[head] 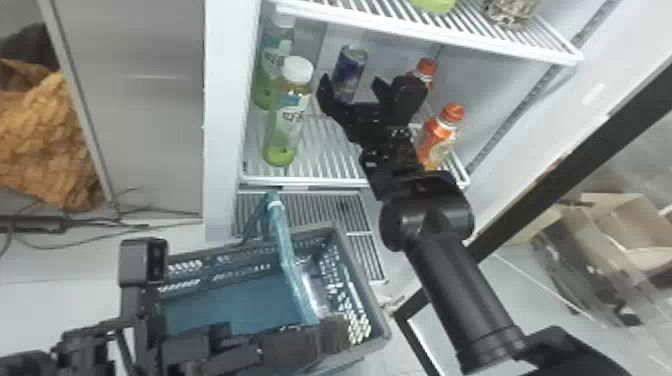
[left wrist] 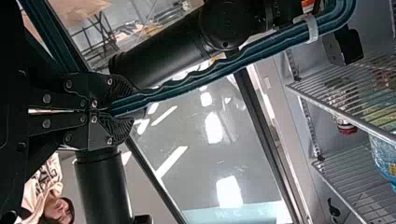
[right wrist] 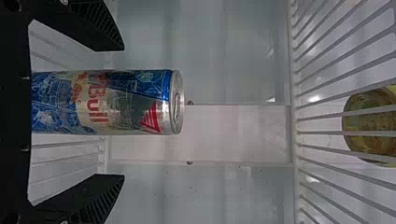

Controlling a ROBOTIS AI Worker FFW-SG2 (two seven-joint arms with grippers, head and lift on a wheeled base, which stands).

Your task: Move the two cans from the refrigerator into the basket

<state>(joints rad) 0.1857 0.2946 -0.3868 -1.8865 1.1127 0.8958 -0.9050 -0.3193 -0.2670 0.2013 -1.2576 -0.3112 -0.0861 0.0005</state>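
Blue can (head: 351, 67) stands between wide-spread fingers of the right tool (right wrist: 122, 112), probably for even grip. Left tool (left wrist: 114, 109) holds the basket handle (head: 286, 245), maybe for steadiness.

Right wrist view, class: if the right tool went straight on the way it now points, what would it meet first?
Most likely the blue can, which shows between the open fingers of the right tool; how far ahead is hard to judge.
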